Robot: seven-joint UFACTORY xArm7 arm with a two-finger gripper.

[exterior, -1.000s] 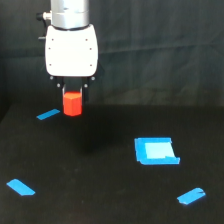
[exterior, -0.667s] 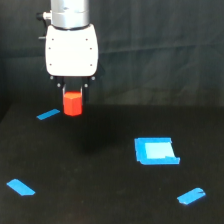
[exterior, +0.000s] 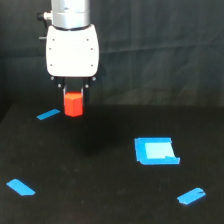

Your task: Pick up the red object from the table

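Hangs straight down in the upper part of the exterior view's left half, a silver-grey wrist cylinder at the top edge joined to a broad white housing with rounded corners. Ends below that housing in a short dark gripper [exterior: 73, 96], its fingers pointing down and closed on the sides of the red object [exterior: 73, 104], which sits clear above the table [exterior: 100, 200]. Shows only stubs of the fingers at either side of the block, so the exact contact of the pads seems firm but cannot be confirmed.
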